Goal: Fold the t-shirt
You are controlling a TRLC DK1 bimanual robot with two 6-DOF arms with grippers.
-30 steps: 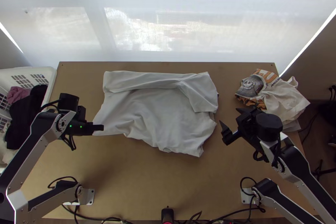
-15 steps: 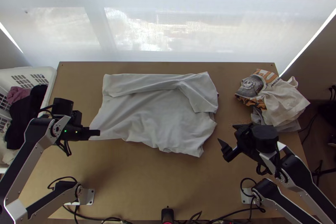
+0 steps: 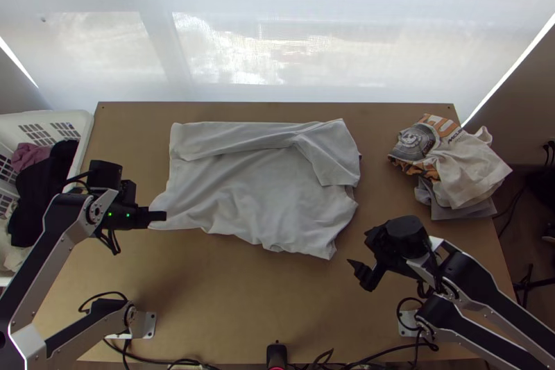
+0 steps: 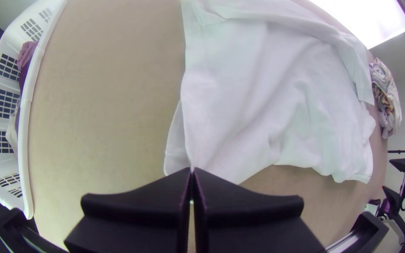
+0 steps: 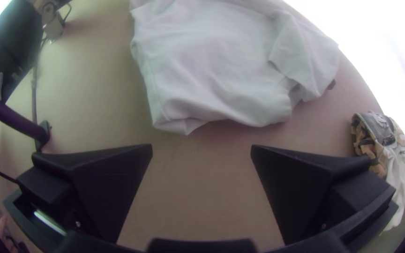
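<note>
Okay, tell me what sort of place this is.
Probably a robotics workspace set up for laundry folding: two robot arms face a table with a white shirt on it, and a laundry basket stands beside it.

Wide lane on the tabletop [image 3: 236, 293], near side of the T-shirt [image 3: 277, 189], btwn L hand [image 3: 164, 216] & R hand [image 3: 358, 248]. Slimmer gap btwn T-shirt & clothes pile [image 3: 472, 169]. Laundry basket [image 3: 87, 130] blocks far L; thin strip behind T-shirt passable.
</note>
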